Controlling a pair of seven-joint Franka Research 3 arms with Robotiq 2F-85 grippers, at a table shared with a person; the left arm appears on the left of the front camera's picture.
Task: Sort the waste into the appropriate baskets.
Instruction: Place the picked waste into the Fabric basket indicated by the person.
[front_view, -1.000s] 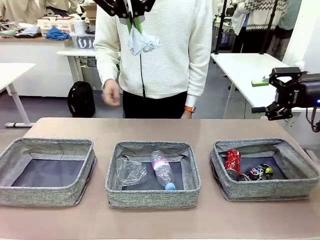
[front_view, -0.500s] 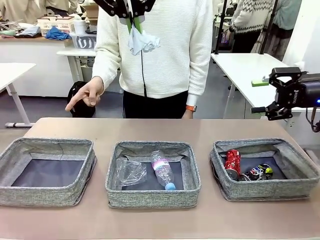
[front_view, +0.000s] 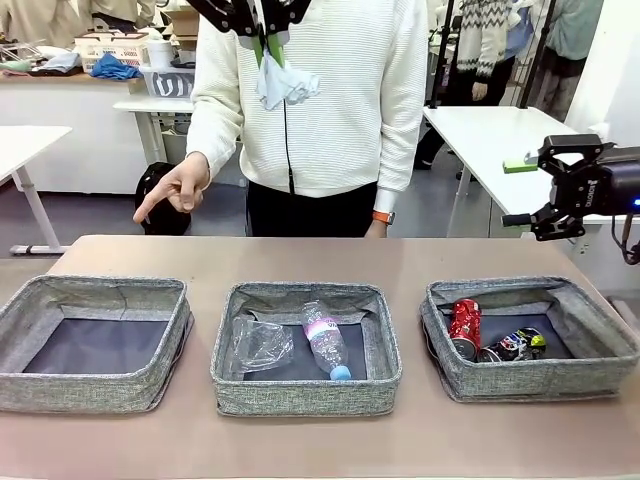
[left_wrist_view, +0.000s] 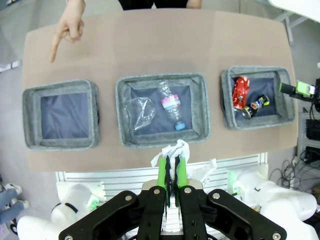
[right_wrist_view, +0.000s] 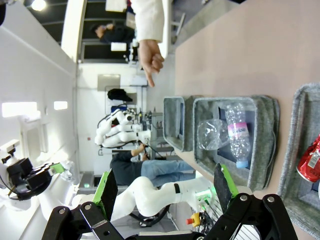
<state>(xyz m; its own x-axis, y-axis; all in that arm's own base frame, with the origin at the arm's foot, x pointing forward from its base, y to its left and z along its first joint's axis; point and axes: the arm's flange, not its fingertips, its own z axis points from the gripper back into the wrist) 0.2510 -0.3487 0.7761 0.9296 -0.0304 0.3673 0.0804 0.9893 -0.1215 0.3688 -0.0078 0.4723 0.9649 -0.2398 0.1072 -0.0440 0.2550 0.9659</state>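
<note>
Paper wad is hanging high over the table, empty basket lying off to your left

Your left gripper (left_wrist_view: 170, 167) is pinching the white paper wad (front_view: 285, 85) between its closed green pads, high above the middle basket (left_wrist_view: 162, 145), where both clear bottles are lying. The person's hand (front_view: 172, 190) is pointing down toward the left basket (front_view: 95, 395), the empty one, which is sitting on your left arm's side. Your right gripper (right_wrist_view: 165, 192) is holding nothing, its pads spread wide, beside the right basket (front_view: 530, 385) with the two cans
</note>
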